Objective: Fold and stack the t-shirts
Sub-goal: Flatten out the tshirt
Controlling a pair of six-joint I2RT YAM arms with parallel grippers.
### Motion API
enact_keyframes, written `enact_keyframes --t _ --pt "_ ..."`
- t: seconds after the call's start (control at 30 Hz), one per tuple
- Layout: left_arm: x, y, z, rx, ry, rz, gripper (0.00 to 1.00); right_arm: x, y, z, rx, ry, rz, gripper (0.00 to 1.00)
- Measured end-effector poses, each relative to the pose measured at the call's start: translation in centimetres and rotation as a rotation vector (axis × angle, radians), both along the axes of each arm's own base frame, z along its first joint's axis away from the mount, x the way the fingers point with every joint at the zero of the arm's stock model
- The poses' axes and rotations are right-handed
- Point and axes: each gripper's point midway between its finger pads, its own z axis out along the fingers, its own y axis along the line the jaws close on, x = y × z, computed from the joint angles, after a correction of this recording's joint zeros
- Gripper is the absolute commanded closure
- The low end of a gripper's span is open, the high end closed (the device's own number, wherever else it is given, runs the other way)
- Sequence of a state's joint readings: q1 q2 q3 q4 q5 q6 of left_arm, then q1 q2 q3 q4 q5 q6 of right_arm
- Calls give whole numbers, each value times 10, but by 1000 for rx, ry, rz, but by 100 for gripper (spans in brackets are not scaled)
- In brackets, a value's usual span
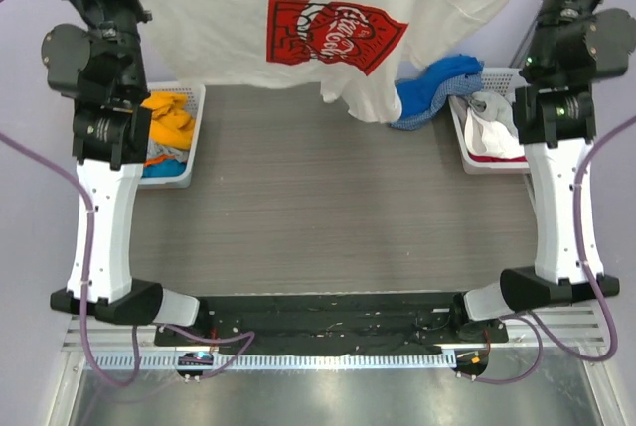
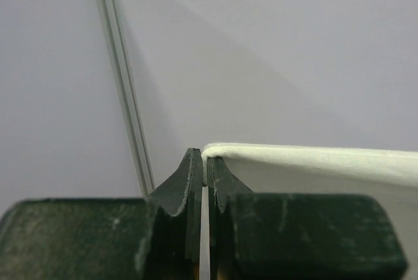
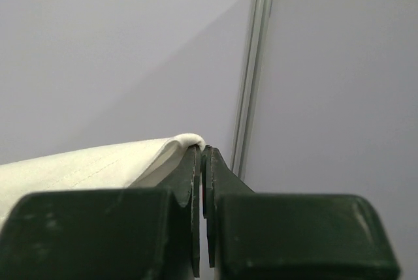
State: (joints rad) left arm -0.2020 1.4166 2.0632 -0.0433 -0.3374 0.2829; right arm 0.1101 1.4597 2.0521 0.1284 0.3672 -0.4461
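Left fingers [image 2: 186,192] and right fingers [image 3: 225,185] are clamped tight on the white t-shirt [image 1: 219,24] spread between them.

You had the big white cloth t-shirt with the red square logo [image 1: 298,9] hanging stretched wide in the air across the far side. It was pinched at both top corners, logo facing out, with one lower bit bunched and drooping. The crumpled blue cloth shirt [image 1: 437,88] spilled over the right white slatted basket [image 1: 492,165]. The crumpled orange cloth shirt [image 1: 169,116] sat in the left white slatted basket [image 1: 196,138].
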Motion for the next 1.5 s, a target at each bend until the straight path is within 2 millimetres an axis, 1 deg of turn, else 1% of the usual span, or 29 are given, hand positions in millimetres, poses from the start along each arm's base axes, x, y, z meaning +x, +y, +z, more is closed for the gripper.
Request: enact_keyframes --t 0.07,0.2,0.3,0.37,0.4,0.53,0.6,0.63,0.7,0.77,0.83,0.87,0.9,0.93,0.97,1.03,1.07,1.13,1.17,1.23,1.27,1.3,1.4,1.5 --pt "-15 1 -2 -2 6 -12 100 -23 -1 3 5 -5 11 99" --pt "-53 5 -5 -4 5 -39 100 -74 -5 16 14 -40 28 99" --pt "-84 8 1 -11 -23 -58 100 -112 -7 27 17 -80 39 99" --pt "-105 11 7 -14 -51 -65 100 -133 -9 34 14 -108 45 99" --pt "-113 12 10 -15 -65 -68 100 -140 -9 35 12 -115 48 99" --pt "-128 14 18 -15 -102 -75 100 -159 -10 41 4 -143 48 99" --pt "-126 13 20 -15 -111 -73 100 -158 -10 40 -1 -143 42 99" --pt "-121 12 20 -13 -109 -71 100 -153 -10 37 -6 -135 36 99" --pt "-102 10 14 -8 -89 -60 100 -138 -10 27 -11 -104 24 99" --pt "-79 8 4 3 -55 -45 100 -114 -10 14 -15 -61 8 99" --pt "-47 4 -10 9 -8 -28 100 -85 -9 1 -20 -15 -8 99" --pt "-37 3 -14 12 5 -20 100 -72 -8 -3 -21 -1 -15 99" --pt "-20 1 -22 19 29 -9 100 -60 -8 -7 -21 9 -22 99" --pt "4 -2 -32 27 62 2 100 -39 -7 -15 -23 34 -28 99" --pt "20 -4 -38 31 82 9 100 -23 -6 -21 -25 50 -33 99" --pt "59 -10 -51 48 124 25 100 17 -3 -33 -29 94 -43 99" --pt "77 -13 -53 52 127 30 100 40 -1 -34 -28 97 -47 99" --pt "109 -17 -53 55 126 40 100 74 2 -36 -28 108 -53 99" --pt "123 -19 -50 54 111 45 100 91 3 -34 -25 102 -57 99" --pt "140 -19 -43 53 83 57 100 114 4 -24 -21 64 -63 99" --pt "147 -17 -38 51 59 65 100 122 5 -20 -21 41 -68 99" --pt "149 -16 -34 49 44 69 100 126 5 -19 -24 31 -70 99" --pt "146 -9 -25 44 10 85 100 129 6 -19 -32 22 -73 99" --pt "133 -1 -17 30 -13 101 100 119 6 -18 -37 25 -71 99"
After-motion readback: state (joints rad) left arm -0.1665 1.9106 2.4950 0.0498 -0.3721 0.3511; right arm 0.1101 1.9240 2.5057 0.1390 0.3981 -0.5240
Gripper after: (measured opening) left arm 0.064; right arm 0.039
